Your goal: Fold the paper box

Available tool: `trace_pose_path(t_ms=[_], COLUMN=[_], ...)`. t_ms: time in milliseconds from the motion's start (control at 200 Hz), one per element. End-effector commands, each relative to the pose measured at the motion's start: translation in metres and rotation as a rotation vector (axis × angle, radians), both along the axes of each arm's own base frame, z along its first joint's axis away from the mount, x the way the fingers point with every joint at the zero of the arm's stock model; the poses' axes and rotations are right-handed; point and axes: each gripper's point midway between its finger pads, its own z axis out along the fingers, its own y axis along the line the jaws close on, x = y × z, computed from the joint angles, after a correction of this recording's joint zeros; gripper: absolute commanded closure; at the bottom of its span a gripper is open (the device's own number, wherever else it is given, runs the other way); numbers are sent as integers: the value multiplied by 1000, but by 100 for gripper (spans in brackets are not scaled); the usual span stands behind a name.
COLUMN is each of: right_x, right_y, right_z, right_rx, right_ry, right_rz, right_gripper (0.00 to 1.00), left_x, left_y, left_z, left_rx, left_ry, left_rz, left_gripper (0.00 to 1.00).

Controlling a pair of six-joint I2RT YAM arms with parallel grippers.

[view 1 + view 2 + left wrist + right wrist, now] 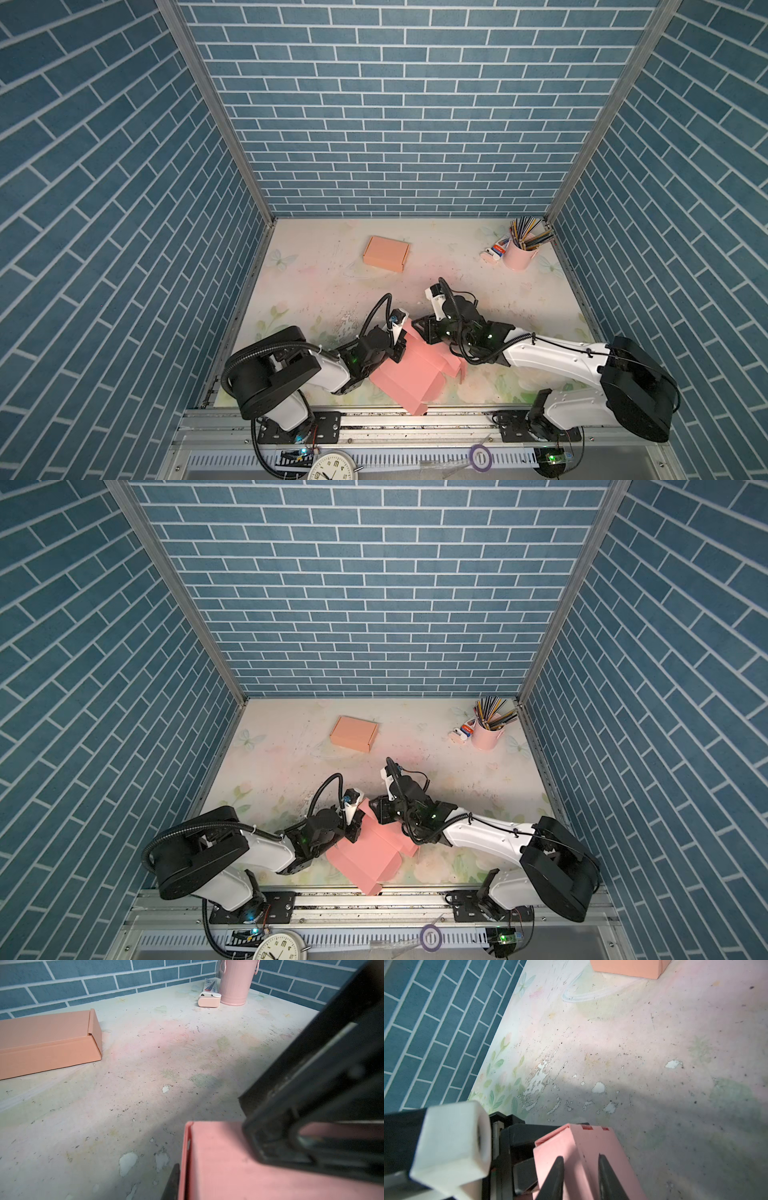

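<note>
The paper box (409,376), a pink half-formed sheet, lies at the front of the worktop (511,316), right between the two grippers, its near corner reaching out to the front edge. The left gripper (399,352) is on the box's left side. In the left wrist view one of its fingers (173,1178) lies flat against the outside of a raised wall and its mate is hidden behind the card, so I read that as a pinch on the wall. The right gripper (581,1176) is at the far corner, fingers (556,1174) parted and astride a folded ridge, not clamped on it.

The step, as I judge it, is turning that far wall over. To do it well, the left should anchor firmly so the sheet can't skate. The right should press along the crease, not across it, and roll the flap inward evenly. Gently does it, because thin card buckles if it's pushed off the fold line. The finished orange box (385,254) sits well apart at the back and is no obstacle.
</note>
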Motion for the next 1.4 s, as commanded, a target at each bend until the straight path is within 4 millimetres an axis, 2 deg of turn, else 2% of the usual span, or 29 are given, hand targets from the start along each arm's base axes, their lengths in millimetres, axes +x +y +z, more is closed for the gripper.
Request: trace_pose_path(t_ms=[0, 130, 365, 580, 850, 980, 1205, 1395], right_x=[-17, -22, -17, -12, -10, -10, -13, -14], right_y=[-2, -2, -9, -18, -22, -23, -26, -33], right_z=[-5, -7, -15, -12, -12, -14, -20, -21], right_rx=[9, -15, -42, -41, -45, -50, -48, -55], right_ry=[68, 64, 67, 55, 53, 53, 74, 73], right_rz=[12, 3, -48, -98, -115, -121, -126, -146], right_gripper=[71, 71, 73, 73, 74, 75, 76, 76], left_x=[7, 9, 6, 1, 4, 9, 13, 10], left_y=[-1, 0, 1, 8, 3, -2, -4, -3], left_z=[10, 10, 7, 0, -9, -11, -9, -8], left_rx=[-31, -29, -20, -14, 3, 18, 20, 14], left_ry=[-27, -31, -30, -21, -21, -28, -38, -34], left_rz=[41, 50, 46, 46, 44, 44, 51, 46], left_gripper=[86, 87, 87, 79, 72, 76, 90, 90])
